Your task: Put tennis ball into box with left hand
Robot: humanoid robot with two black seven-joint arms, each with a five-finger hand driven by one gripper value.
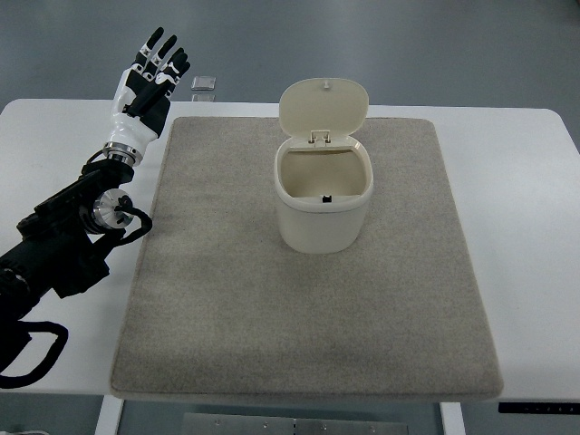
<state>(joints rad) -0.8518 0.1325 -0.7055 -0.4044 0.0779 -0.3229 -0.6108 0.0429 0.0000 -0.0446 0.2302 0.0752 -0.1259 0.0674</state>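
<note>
No tennis ball shows anywhere; it may lie inside the cream plastic box (323, 195), whose hinged lid stands open on the grey mat (227, 299). Such a ball should be light, springy, fuzzy: cup it around its middle. The left hand (145, 86) hovers over the white surface (54, 136), fingers spread, holding nothing.

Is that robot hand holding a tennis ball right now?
No. The left hand has its fingers spread open and empty, raised near the table's far left corner, away from the open box.
</note>
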